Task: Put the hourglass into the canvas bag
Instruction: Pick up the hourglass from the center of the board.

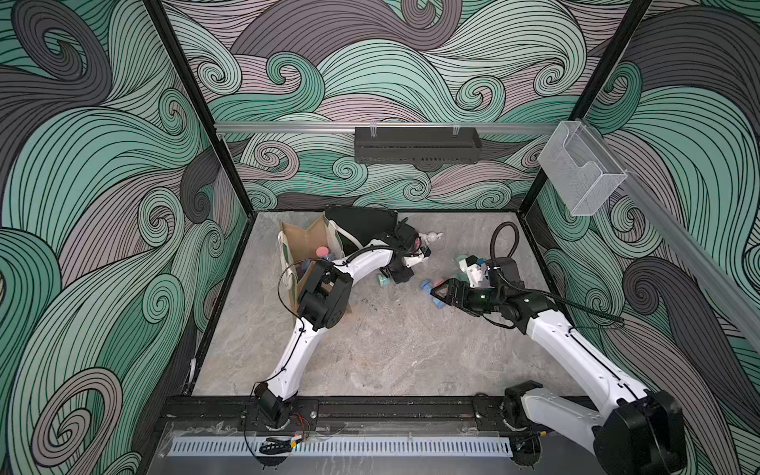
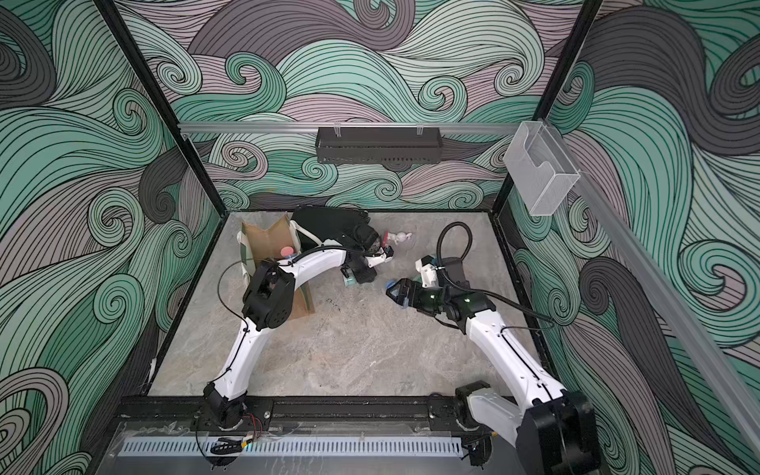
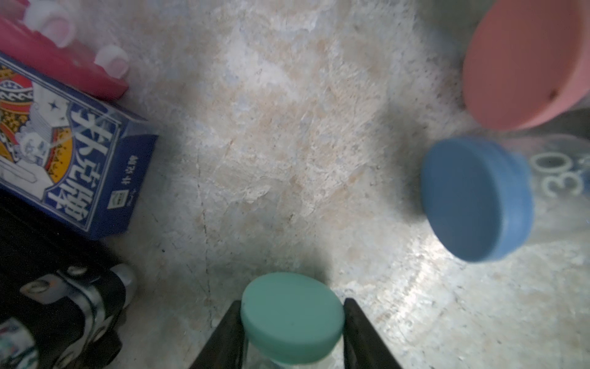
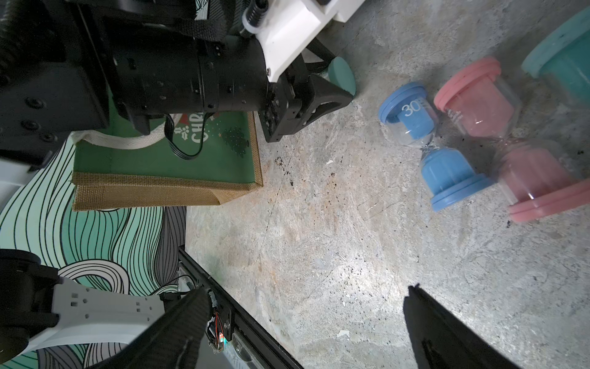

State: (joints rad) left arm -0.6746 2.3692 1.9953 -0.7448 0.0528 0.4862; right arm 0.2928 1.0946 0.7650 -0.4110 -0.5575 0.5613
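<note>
Between the fingers of the left hand (image 3: 292, 303): teal hourglass (image 3: 289, 322), end cap sticking out past the fingertips, one finger against each side. Hand is part-closed and gripping it. It sits low at the worktop (image 1: 390, 349); can't tell if it's lifted or resting. Both top views show the teal cap poking out from under that hand.

Canvas bag (image 1: 302, 246) is behind the left hand, back along its forearm near the elbow, upright with the mouth open. Right wrist view shows the bag's green panel just beside the hand's wrist, clear of the hourglass. Pink-capped item (image 1: 323, 251) sits inside the bag mouth, too small to identify.

Ahead of the left hand, toward the right hand (image 4: 308, 290): blue hourglass (image 4: 434, 143) and pink hourglass (image 4: 498, 137), both lying flat, side by side, necks about touching. Right hand is spread wide with nothing in it, hovering just short of those two.

Card box (image 3: 79, 166) lies off to the far side of the left hand, near the black case (image 1: 362, 226).
</note>
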